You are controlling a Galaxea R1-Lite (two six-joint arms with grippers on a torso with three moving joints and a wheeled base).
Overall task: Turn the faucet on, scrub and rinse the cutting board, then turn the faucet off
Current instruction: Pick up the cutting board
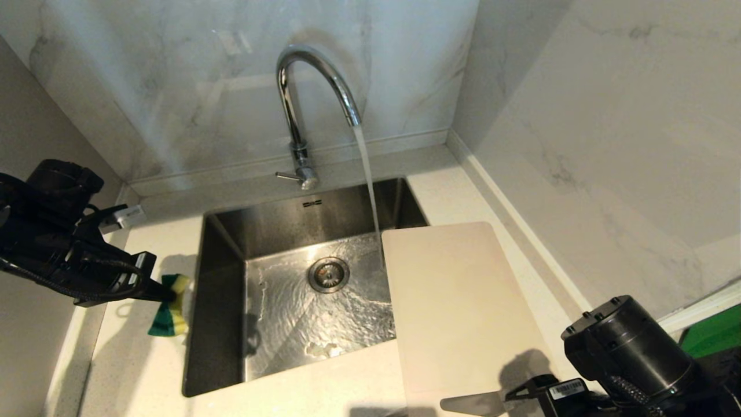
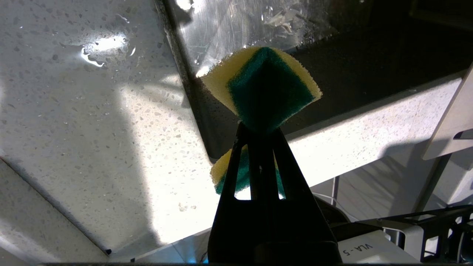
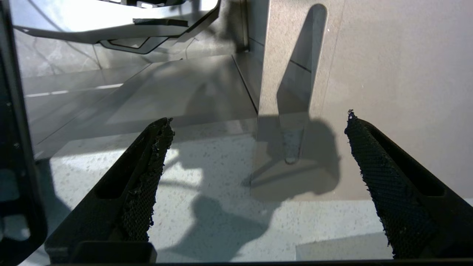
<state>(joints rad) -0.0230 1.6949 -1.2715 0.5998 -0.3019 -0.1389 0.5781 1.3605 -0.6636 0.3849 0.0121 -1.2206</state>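
The chrome faucet stands behind the sink, and water pours from its spout into the basin. Its thin lever points left. The cream cutting board lies flat on the counter to the right, its left edge hanging over the sink. My left gripper hovers over the counter left of the sink, shut on a green-and-yellow sponge. My right arm is at the lower right. In its wrist view the right gripper stands open and empty, facing the board's slot end.
Marble walls close off the back and right of the counter. The drain sits mid-basin in rippling water. A small white block is mounted on my left arm. Something green shows at the far right.
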